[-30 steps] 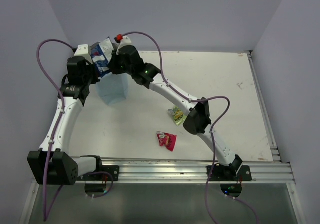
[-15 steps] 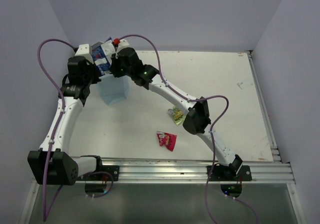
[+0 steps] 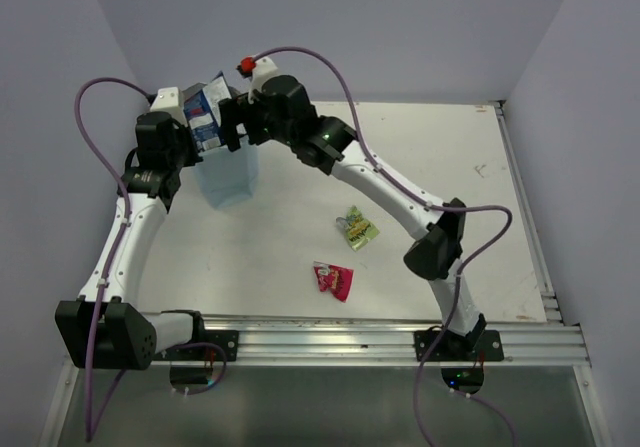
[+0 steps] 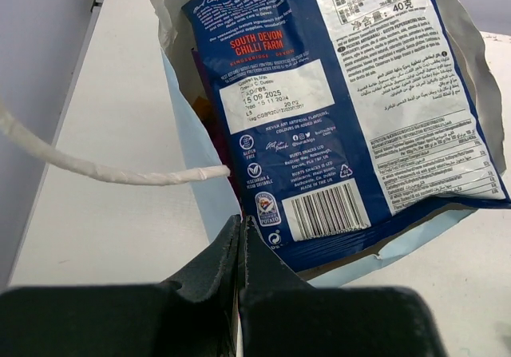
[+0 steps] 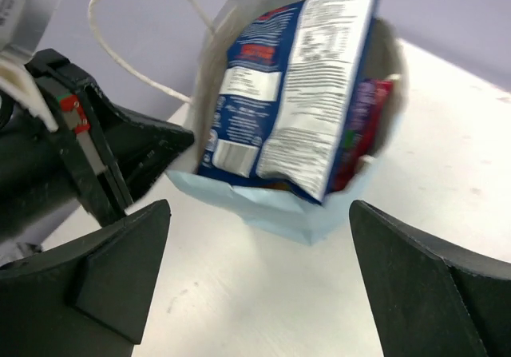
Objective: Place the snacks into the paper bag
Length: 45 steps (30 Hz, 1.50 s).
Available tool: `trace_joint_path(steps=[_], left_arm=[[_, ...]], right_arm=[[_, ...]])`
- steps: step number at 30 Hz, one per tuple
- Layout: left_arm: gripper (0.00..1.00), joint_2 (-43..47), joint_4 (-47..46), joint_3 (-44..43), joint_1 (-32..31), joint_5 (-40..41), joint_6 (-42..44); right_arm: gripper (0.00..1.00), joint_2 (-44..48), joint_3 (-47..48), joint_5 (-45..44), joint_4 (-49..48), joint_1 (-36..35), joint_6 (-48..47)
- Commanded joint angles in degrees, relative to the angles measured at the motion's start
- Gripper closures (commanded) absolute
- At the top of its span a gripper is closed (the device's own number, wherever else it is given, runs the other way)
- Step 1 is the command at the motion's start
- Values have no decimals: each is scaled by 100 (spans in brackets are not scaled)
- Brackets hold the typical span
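Paper bag (image 3: 228,177) stands upright at the far-left of the worktop (image 3: 450,167), mouth up.

- Left hand (image 4: 239,229): fingers pinched together on the near-left rim of the paper bag, holding the mouth open. The string handle (image 4: 112,169) hangs loose just left of that rim.
- Right hand (image 5: 259,205): fingers wide apart with nothing between them, hovering just right of the bag mouth and facing into it.
- Blue-and-white packet (image 4: 343,109): sits inside the bag on end, leaning, with its top half standing proud of the rim. A purple packet (image 5: 363,109) is tucked behind it, deeper in the bag.
- Green-yellow packet (image 3: 355,228): flat on the worktop, well apart from the bag, to the bag's right and toward the arm bases.
- Red packet (image 3: 332,279): flat too, same side of the bag but further toward the bases. Its long axis looks diagonal, though it is too small to be sure.

Judgement: both loose packets lie on the right-arm side of the bag, and the left hand is tied up at the rim, so the right arm is the one to fetch. From the right hand, the green-yellow packet is the closer of the two, back toward the bases and rightward. The wrist will likely need to turn to suit the packet's diagonal lie.
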<state>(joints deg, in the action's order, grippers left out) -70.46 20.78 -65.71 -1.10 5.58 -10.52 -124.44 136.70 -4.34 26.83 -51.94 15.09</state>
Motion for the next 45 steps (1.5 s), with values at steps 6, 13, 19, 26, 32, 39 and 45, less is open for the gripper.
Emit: trace_joint_path(steps=[6,13,19,26,32,39,45], left_arm=[[100,102,-135,41,31,101,-11],[100,6,-39,-64,31,74,24],[100,-82,23,-117,5,22,33],[100,-100,-3,-91,-13,30,42],[100,-74,23,-100,-13,109,86],[100,-56,23,-91,-13,74,68],[100,-56,67,-64,-13,-13,15]], right_arm=[[2,1896,-3731,-692,719,693,-473],[6,1977,-5750,-507,763,1230,283],[7,1687,-6050,-691,613,1318,433],[43,1405,-6366,-445,516,1415,424],[100,1510,-5745,-558,876,1415,223],[100,846,-1420,-298,1159,1389,72],[98,-245,322,2089,-1146,1336,1701]])
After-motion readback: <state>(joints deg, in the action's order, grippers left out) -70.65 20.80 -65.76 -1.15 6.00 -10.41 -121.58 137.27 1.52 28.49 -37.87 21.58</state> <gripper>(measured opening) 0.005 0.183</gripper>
